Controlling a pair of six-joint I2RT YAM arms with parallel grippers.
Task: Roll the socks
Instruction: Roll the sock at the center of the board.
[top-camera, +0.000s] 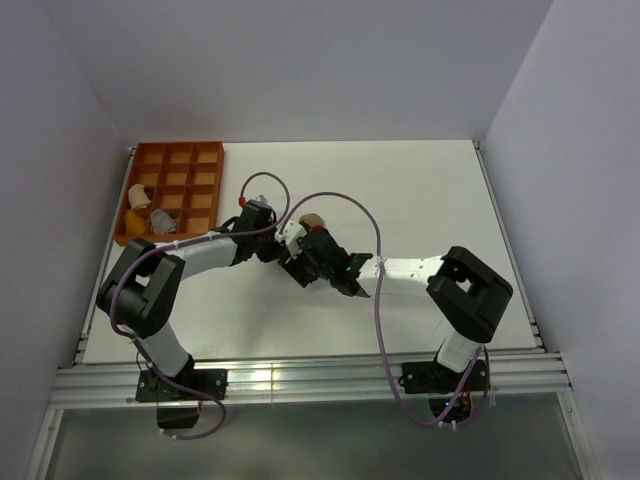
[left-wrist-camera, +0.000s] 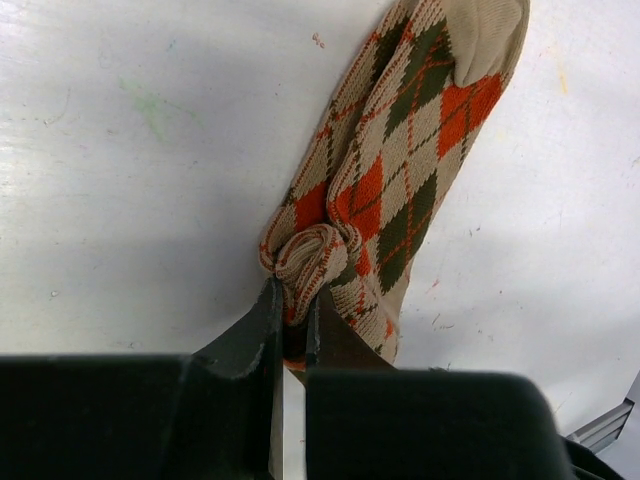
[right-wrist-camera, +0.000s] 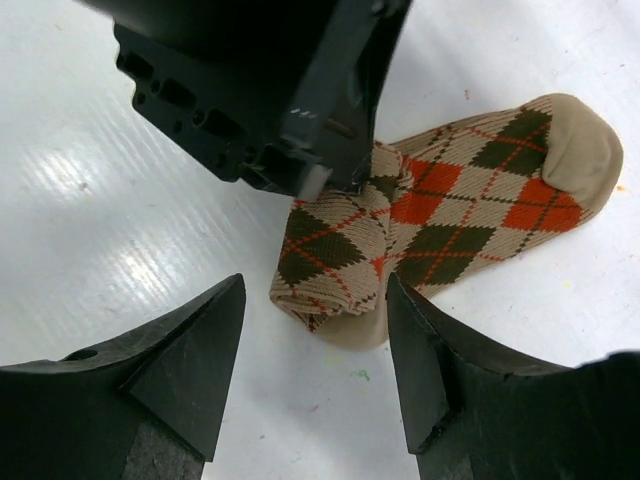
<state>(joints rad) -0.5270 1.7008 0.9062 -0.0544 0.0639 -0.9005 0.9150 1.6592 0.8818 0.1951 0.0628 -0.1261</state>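
Top external view: two black-and-white arms reach inward and meet near the middle of a white table (top-camera: 450, 190). Between their wrists a small patch of the argyle sock (top-camera: 313, 220) shows.

In the left wrist view the sock lies flat and stretches away across the table. It is tan knit with orange-red and dark olive-brown diamonds crossed by thin red lines, and it has a plain tan toe at the far end. It looks doubled, but I cannot tell whether that is one sock or two. The near end is curled into a small tight roll. The left pincer (left-wrist-camera: 293, 300) is clenched on that roll, its dark fingers nearly together.

In the right wrist view the right pincer (right-wrist-camera: 315, 300) is released. Its two fingers are spread wide on either side of the rolled end and do not touch it.

The table has plenty of bare surface to the right and at the far side. An orange grid tray (top-camera: 180, 146) sits at the far left corner and holds a few pale bundles. A metal rail (top-camera: 300, 378) runs along the near edge, and pale walls close in the other three sides. Purple cables (top-camera: 340, 197) loop above the arms.
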